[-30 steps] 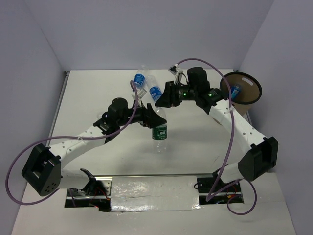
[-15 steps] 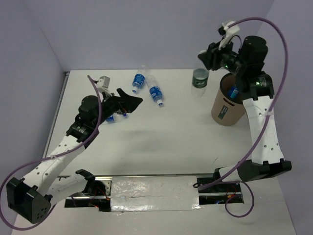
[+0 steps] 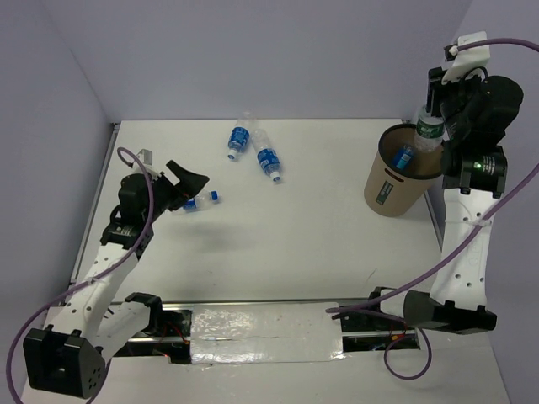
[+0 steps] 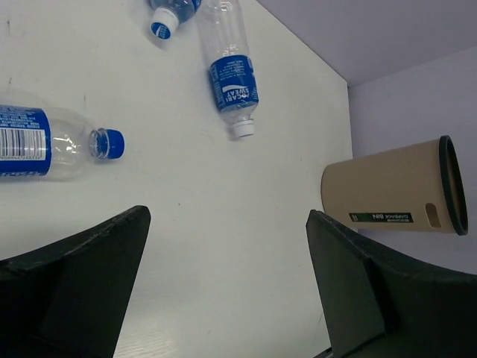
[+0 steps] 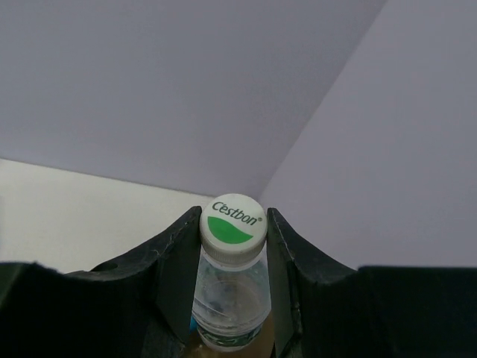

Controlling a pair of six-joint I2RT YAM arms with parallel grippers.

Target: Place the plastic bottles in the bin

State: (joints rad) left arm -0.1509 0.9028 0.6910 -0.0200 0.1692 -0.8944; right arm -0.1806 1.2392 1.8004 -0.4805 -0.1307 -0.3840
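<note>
**Counter** (image 3: pixel 303 240): white, walled at the back and both sides. Both arms are mounted on its 6 o'clock edge.

**Right arm** (image 3: pixel 465 244): stands tall at the counter's 3 o'clock side, with its wrist raised above the bin.

**Left arm** (image 3: pixel 101 273): reaches along the 9 o'clock side.

**Bin** (image 3: pixel 387 192): tan cylinder with a small dark label on its wall. It stands upright at about 2 o'clock on the counter, mouth up.

**Bottles:**
- One blue-label bottle (image 3: pixel 403 156) is inside the bin, leaning against the inner wall.
- The green-label bottle (image 3: pixel 428 131) hangs upright, cap up, at the bin's rim at about 2 o'clock. I cannot tell whether it is over the mouth or just outside it.
- Two blue-label bottles lie on their sides near 12 o'clock. They are close together, one (image 3: pixel 239 139) just behind the other (image 3: pixel 268 161).
- A fifth bottle (image 3: pixel 195 202), with a blue label and blue cap, lies on its side at 9 o'clock.

**Right claw** (image 5: pixel 232 240): clenched on the neck of the green-label bottle, a finger on each side just under the white and green cap.

**Left claw** (image 4: pixel 227 224): released, jaws spread wide with nothing between them. It is held well above the counter, and the fifth bottle lies just beside it, outside the jaws.
</note>
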